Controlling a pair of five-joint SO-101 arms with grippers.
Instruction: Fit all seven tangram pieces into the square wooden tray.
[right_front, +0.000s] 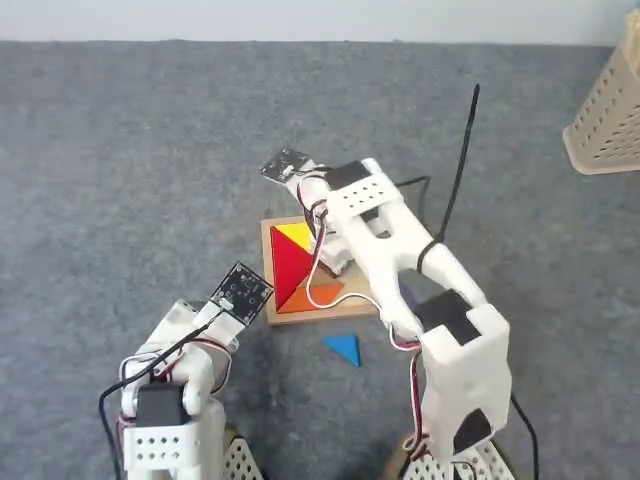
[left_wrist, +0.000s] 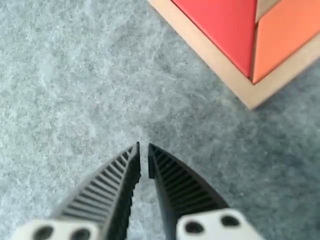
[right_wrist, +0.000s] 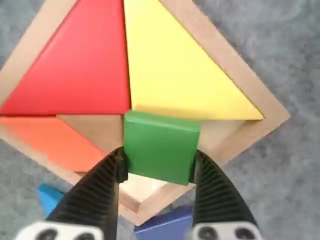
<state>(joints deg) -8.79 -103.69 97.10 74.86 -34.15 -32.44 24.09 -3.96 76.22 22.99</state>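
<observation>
The right hand (right_wrist: 157, 165) is pinching a green square (right_wrist: 159, 147) by two opposite sides, one finger (right_wrist: 95, 192) on each, over the open middle of the wooden tray (right_wrist: 270, 117). The square's far edge sits against a short edge of the yellow triangle (right_wrist: 175, 70), at the point where that triangle meets the red triangle (right_wrist: 75, 70); whether the square lies flat on the tray floor cannot be told. An orange parallelogram lies in the tray beside the red triangle, with bare wood between it and the square. Just outside the tray's nearest corner lie a light blue triangle (right_wrist: 49, 197) and a dark blue piece (right_wrist: 165, 222) on the grey counter (right_front: 120, 150). From above, yellow sits at the tray's 11 o'clock corner, red along 9 o'clock and orange toward 7 o'clock, and the light blue triangle lies at 5 o'clock of the tray, apart from it. The left hand (left_wrist: 143, 150) is empty, its fingers pressed almost together with a thin slit between the tips, above bare counter near the tray's 7 o'clock corner. A cream basket (right_front: 610, 110) stands well apart at 2 o'clock.
</observation>
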